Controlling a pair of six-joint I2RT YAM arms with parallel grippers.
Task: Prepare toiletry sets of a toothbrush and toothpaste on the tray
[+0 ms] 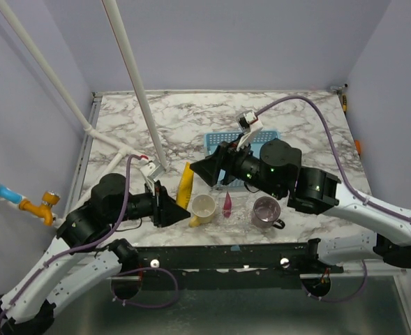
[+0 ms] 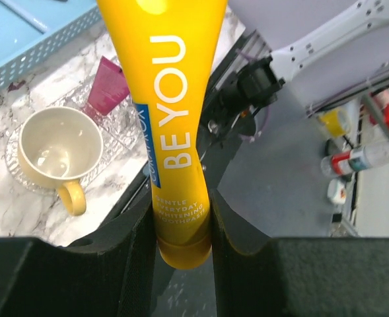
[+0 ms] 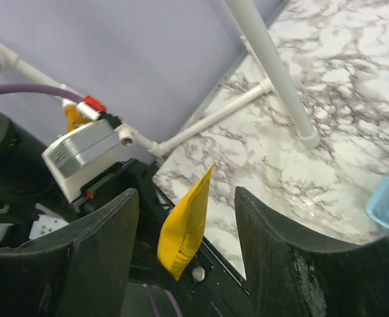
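Left wrist view: left claw (image 2: 184, 224) pinches the yellow tube (image 2: 174, 99) near the yellow mug (image 2: 59, 142) and pink tube (image 2: 106, 84); right claw (image 3: 186, 198) gapes empty.

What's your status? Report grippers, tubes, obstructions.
Left gripper shut on yellow tube, held up. Right gripper open, empty, facing it. Pink tube on tray, between yellow mug and purple mug.

Robotics lab test cell, lilac partition walls (image 1: 261, 42), marble-print tabletop (image 1: 191, 118), white pipe frame (image 1: 132, 77), two cabled robot arms (image 1: 317, 190) bolted at its edge, clutter of bottles (image 2: 362, 157) alongside.
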